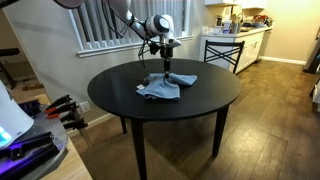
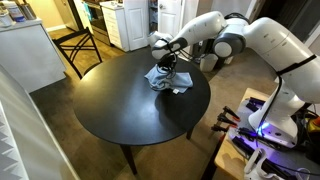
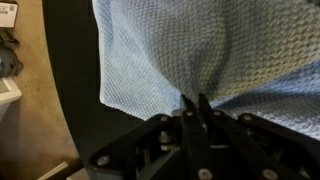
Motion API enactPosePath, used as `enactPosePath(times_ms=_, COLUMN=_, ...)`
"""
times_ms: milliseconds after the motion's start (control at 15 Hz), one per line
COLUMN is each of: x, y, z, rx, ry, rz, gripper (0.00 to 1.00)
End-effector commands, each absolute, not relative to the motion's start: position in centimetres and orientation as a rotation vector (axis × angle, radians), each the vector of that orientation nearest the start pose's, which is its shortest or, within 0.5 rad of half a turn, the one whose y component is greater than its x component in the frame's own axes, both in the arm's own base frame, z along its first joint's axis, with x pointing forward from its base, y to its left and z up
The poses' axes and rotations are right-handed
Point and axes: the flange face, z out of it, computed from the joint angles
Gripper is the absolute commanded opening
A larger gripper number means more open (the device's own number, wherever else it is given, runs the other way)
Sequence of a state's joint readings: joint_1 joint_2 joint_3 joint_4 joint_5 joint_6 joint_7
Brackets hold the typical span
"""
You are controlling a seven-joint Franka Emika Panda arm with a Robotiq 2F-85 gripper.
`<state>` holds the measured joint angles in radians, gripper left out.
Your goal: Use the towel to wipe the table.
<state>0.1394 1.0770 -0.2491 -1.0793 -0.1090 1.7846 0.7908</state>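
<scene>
**Round table, one arm, one towel: gripper closed on the cloth**

1. Table [image 1: 115,95]. Round, black and matte, on dark legs over a wood floor. It fills the middle of both exterior views [image 2: 115,115]. In the wrist view its top shows as a dark band at centre left [image 3: 75,95].

2. Robot arm [image 2: 250,40]. White with grey joints. It enters from the right edge of an exterior view and reaches left over the table's far rim. In the other it comes down from the top centre [image 1: 135,22].

3. Towel [image 1: 160,90]. Light blue with a waffle weave. It lies rumpled on the table top near the far edge, right of centre in an exterior view and at upper centre in the other [image 2: 168,82]. In the wrist view it covers the upper right [image 3: 170,50], and its folds draw together toward the fingertips.

4. Gripper [image 1: 164,72]. Black, pointing down at a tilt onto the towel [image 2: 170,66]. In the wrist view the fingers meet at lower centre [image 3: 195,102], pinched together on a gathered ridge of the cloth.

5. Chair [image 1: 222,50]. Dark frame, standing beyond the table at upper right, beside a white counter.
</scene>
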Motion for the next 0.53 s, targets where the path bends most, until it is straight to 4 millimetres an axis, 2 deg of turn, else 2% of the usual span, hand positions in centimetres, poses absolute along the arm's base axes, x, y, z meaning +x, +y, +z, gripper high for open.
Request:
enactPosePath(times_ms=0, x=72.4, y=-4.3, z=17.3, rx=-3.192, ry=1.33, rz=0.403, gripper=0.02)
enactPosePath(times_ms=200, x=72.1, y=-1.2, z=19.8, rx=-3.159, ry=1.187, rz=0.322, gripper=0.02)
enactPosePath(times_ms=267, x=71.8, y=0.1, z=20.8, rx=-3.149, ry=1.138, rz=0.321, gripper=0.05)
enactPosePath(times_ms=333, x=71.5, y=1.3, z=21.6, rx=-3.136, ry=1.097, rz=0.308, gripper=0.32)
enactPosePath(times_ms=467, x=70.6, y=3.1, z=23.3, rx=-3.123, ry=1.038, rz=0.262, gripper=0.39)
